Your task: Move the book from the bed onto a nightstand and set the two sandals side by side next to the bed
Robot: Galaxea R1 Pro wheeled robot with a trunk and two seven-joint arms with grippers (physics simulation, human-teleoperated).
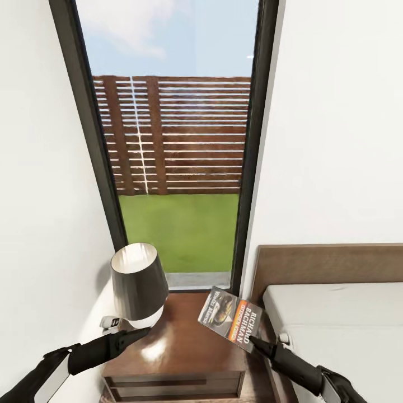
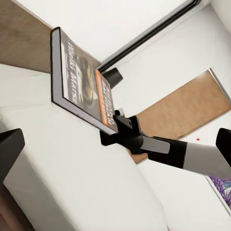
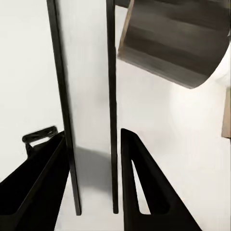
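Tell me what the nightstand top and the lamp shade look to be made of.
Nightstand: dark brown wood, glossy finish, going by the grain and a bright sheen on its top. Lamp shade: dark and smooth with a pale lining; fabric or metal, I can't tell.

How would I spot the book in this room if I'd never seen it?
Find the tall window, then the dark wooden nightstand below it, beside the bed. Above the nightstand's bed-side edge, the right claw holds the book by a corner: thin, dark-covered, with an orange band and white lettering.
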